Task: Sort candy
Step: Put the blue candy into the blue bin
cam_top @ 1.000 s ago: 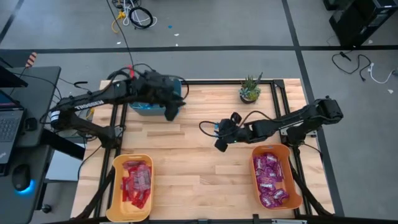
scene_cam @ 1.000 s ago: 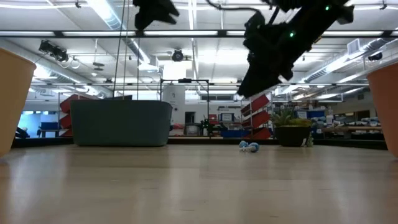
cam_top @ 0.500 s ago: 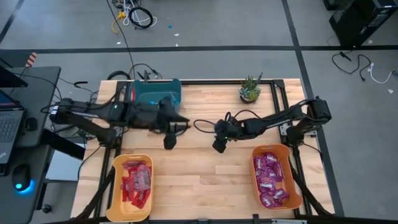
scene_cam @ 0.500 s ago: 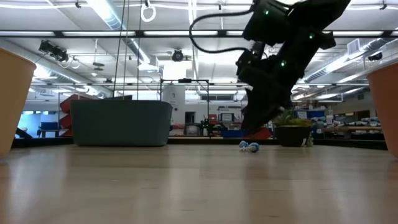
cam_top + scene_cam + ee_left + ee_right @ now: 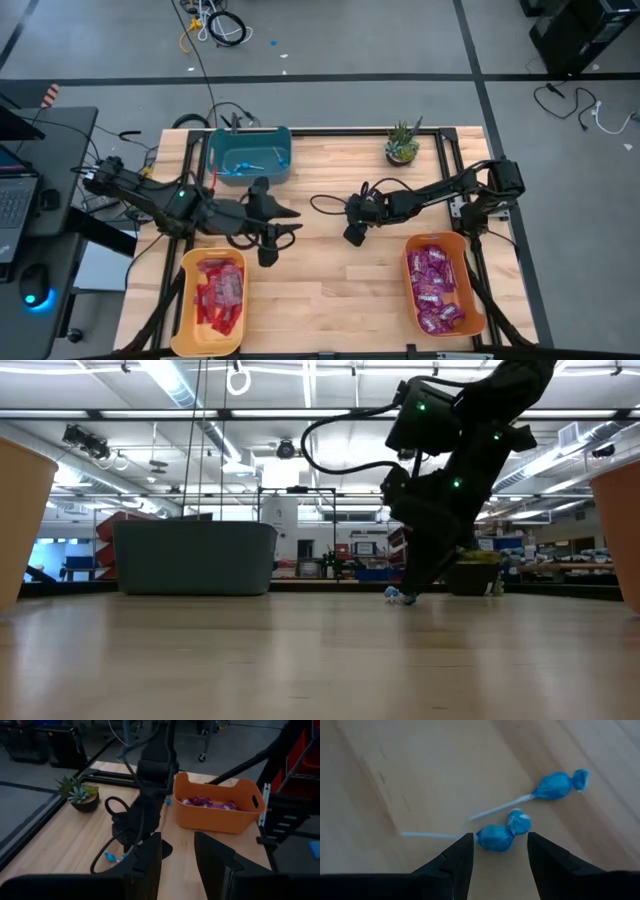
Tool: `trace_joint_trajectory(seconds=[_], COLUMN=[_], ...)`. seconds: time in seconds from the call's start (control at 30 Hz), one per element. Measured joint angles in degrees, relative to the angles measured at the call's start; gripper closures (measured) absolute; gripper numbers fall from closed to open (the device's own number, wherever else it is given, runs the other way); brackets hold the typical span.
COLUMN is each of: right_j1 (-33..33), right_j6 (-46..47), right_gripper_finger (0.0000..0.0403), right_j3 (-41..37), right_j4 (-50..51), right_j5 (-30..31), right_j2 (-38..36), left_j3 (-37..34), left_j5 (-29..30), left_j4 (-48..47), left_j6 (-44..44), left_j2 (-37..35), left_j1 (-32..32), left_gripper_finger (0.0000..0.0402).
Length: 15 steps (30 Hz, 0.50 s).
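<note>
Surroundings: we see a teal bin (image 5: pixel 249 153) at the far edge of the table (image 5: pixel 330 290), a yellow bin (image 5: pixel 212 297) of red packets (image 5: pixel 219 292) at the near left, an orange bin (image 5: pixel 443 284) of purple packets (image 5: pixel 433 288) at the near right, and a potted plant (image 5: pixel 402 143) at the far edge.
Blue lollipops: we see two (image 5: pixel 496 838) (image 5: pixel 555 785) lying on bare wood near the table's middle, close together but apart, sticks flat on the surface; more blue ones lie inside the teal bin.
Right gripper: we find it (image 5: pixel 499 851) low over the table's middle, its fingers (image 5: pixel 457 857) spread apart with the nearer lollipop's wrapped head just between the tips, not clamped.
Left gripper: we find it (image 5: pixel 177 855) above the wood between the teal and yellow bins, its jaws parted with nothing between them, facing the right arm.
In the way: in the low view the right arm hides most of the lollipops; only a blue bit (image 5: pixel 394 595) shows at its foot.
Open room: we see bare wood between the yellow and orange bins and along the near edge; the two grippers stand near each other but apart.
Change: the left arm has left the teal bin and swung out over the table, so the bin now shows uncovered; the right gripper has come lower, down to the lollipops.
</note>
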<state>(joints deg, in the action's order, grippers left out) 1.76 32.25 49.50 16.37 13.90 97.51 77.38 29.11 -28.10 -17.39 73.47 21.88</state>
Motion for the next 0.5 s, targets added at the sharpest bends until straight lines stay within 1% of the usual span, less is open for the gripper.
trace_joint_trajectory(seconds=[0.1,0.3,0.43,0.5], right_j1=[0.25,2.36,4.36,5.23], right_j6=[-3.46,-13.95,-18.69,-19.41], right_gripper_finger=[0.0231,0.0231,0.0233,0.0236], right_j3=[0.0,0.0,0.0,0.0], right_j4=[-0.15,-0.99,-1.14,-1.1], right_j5=[-2.72,-8.59,-10.04,-9.04], right_j2=[0.0,0.0,0.0,0.0], left_j3=[0.0,0.0,0.0,0.0], left_j5=[0.36,2.31,2.55,2.55], left_j4=[-0.17,-0.15,-0.14,-0.11], left_j6=[-0.76,-0.89,-0.89,-0.89], left_j2=[0.04,0.04,0.04,0.04], left_j1=[1.34,2.97,3.7,3.98], left_gripper_finger=[0.0282,0.0282,0.0282,0.0282])
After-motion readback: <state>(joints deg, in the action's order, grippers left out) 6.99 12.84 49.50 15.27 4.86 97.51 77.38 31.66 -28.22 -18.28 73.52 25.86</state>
